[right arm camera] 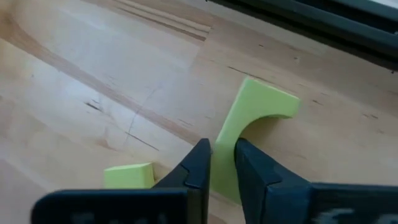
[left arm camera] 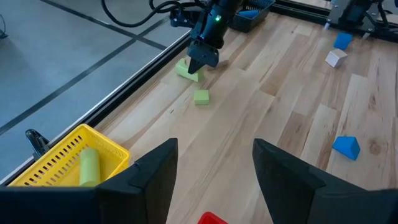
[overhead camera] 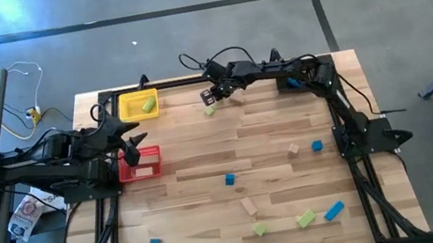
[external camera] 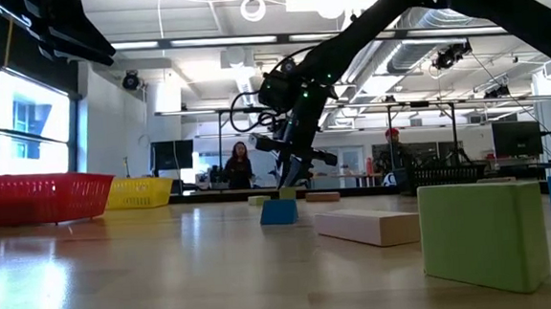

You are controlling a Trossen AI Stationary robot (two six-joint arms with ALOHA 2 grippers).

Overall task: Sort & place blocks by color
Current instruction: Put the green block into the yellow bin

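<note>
- Where the right gripper [right arm camera: 222,163] reaches to the far edge of the table, its two fingers [right arm camera: 194,167] are pinched nearly together on the thin leg of a light green arch-shaped block [right arm camera: 252,127], which they clasp just above the wood.
- Just beside that block, a second small green block [right arm camera: 129,175] lies flat on the table, apart from the fingers; the left wrist view shows both near the black rail.
- The left gripper [left arm camera: 214,168] hangs over the left side of the table by the bins, fingers part open and holding nothing.
- Bins, counted: one yellow bin [overhead camera: 139,105] with one green cylinder [left arm camera: 88,167] lying in it, one red bin [overhead camera: 140,163] just in front of it, and one dark bin [left arm camera: 251,14] at the far right corner.
- Blocks loose on the table [overhead camera: 205,155] in the high view: four blue ones [overhead camera: 229,178], two tan ones [overhead camera: 249,206], and four green ones counting the held arch, with two of those near the front edge [overhead camera: 306,217].
- Two people [external camera: 238,164] stand in the room beyond the table.
</note>
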